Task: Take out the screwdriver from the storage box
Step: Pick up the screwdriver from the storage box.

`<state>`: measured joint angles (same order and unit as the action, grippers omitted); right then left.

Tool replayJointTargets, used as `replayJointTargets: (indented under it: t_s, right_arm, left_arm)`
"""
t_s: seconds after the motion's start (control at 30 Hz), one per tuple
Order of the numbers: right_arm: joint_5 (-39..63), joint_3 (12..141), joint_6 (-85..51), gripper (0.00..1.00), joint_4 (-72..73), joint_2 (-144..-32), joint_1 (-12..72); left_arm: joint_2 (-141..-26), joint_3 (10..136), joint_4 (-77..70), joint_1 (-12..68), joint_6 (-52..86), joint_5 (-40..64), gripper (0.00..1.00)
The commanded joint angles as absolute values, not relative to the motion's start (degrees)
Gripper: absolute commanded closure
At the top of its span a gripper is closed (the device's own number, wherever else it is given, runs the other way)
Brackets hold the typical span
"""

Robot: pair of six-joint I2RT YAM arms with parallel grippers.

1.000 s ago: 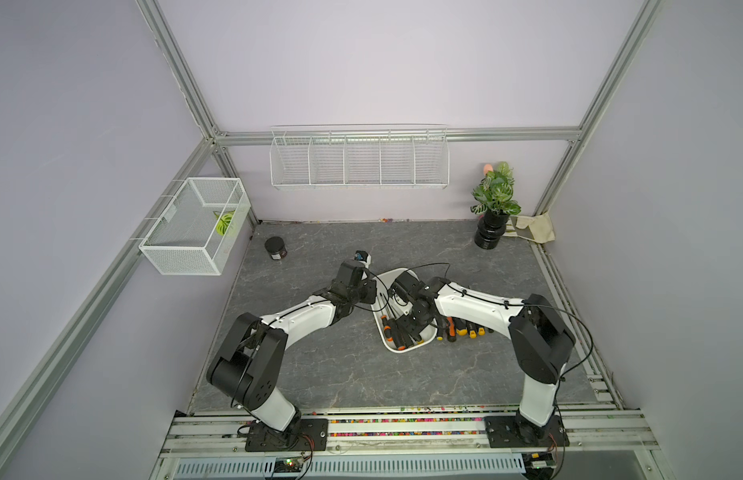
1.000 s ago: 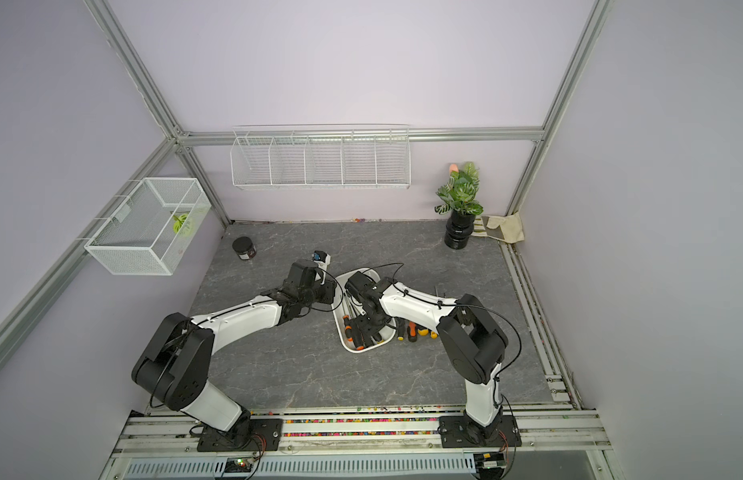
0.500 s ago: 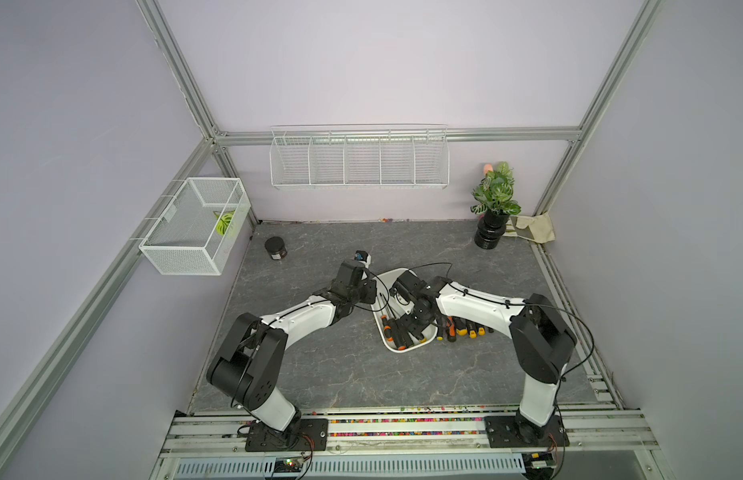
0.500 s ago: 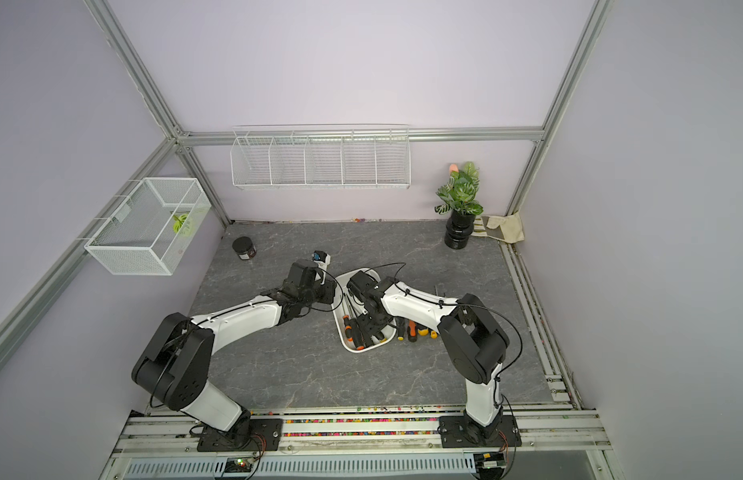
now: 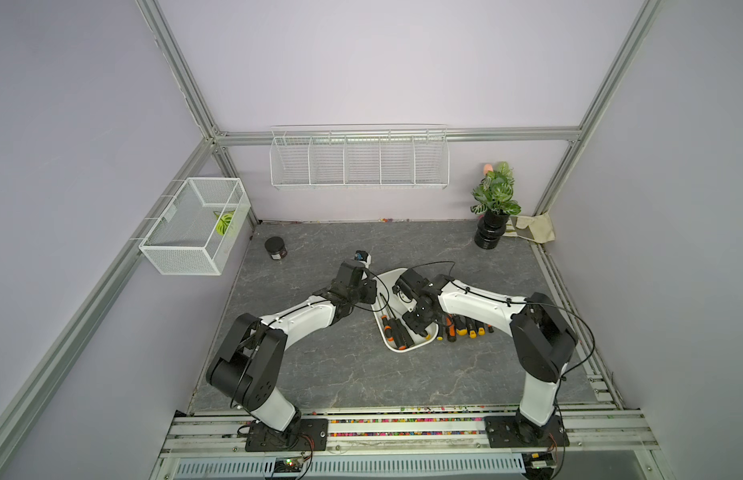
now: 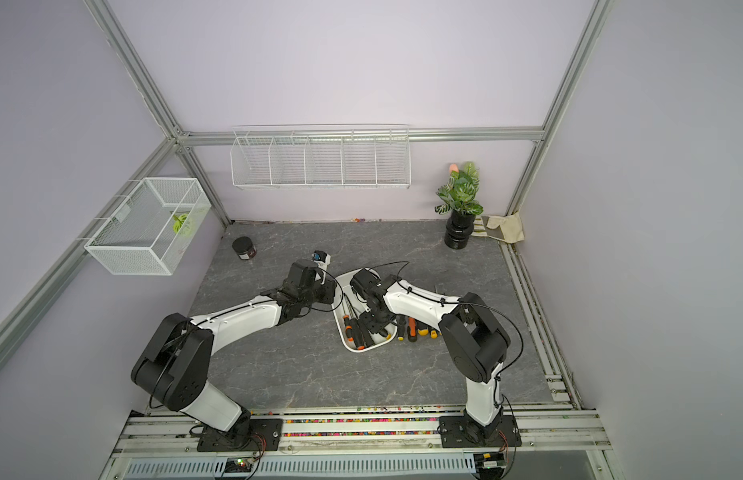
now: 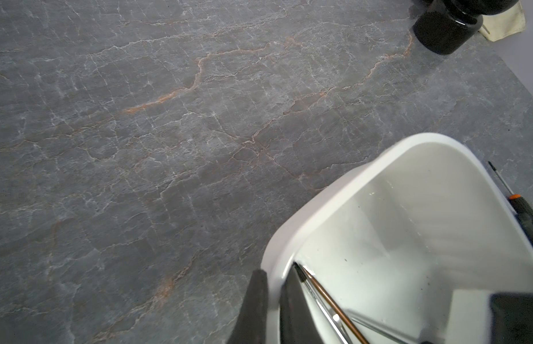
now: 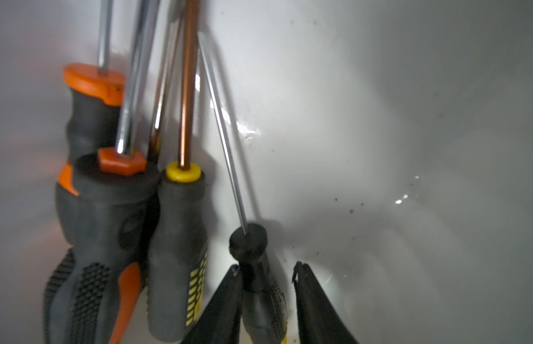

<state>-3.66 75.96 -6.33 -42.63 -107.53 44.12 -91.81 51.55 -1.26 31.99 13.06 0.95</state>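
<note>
The white storage box lies mid-table with several screwdrivers in it. My left gripper is shut on the box's rim, one finger outside the wall and one inside. My right gripper is down inside the box. Its fingers straddle the handle of a slim black screwdriver; one finger touches it and a narrow gap shows at the other. Beside it lie a yellow-and-black screwdriver and an orange-and-black one. In both top views the right gripper hangs over the box's near end.
Several more screwdrivers lie on the table just right of the box. A black jar stands back left and a potted plant with a cloth back right. A mesh basket and a wire rack hang on the walls.
My right gripper has shifted slightly toward the box's right wall. The left arm and the box have stayed put.
</note>
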Motion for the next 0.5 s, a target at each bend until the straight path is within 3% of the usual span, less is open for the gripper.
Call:
replayJointTargets:
  t_s: [0.0,0.47]
  right_arm:
    - [-4.81,75.33,-5.03,0.66,-44.13,-108.65,43.72]
    - [-6.25,76.0,-1.91,0.66,-45.88,-111.11,43.67]
  left_arm:
    - [-90.63,52.25,-1.5,32.02,12.47,0.09,1.0]
    - [-90.62,52.73,-1.01,32.01,12.26,-0.04,1.0]
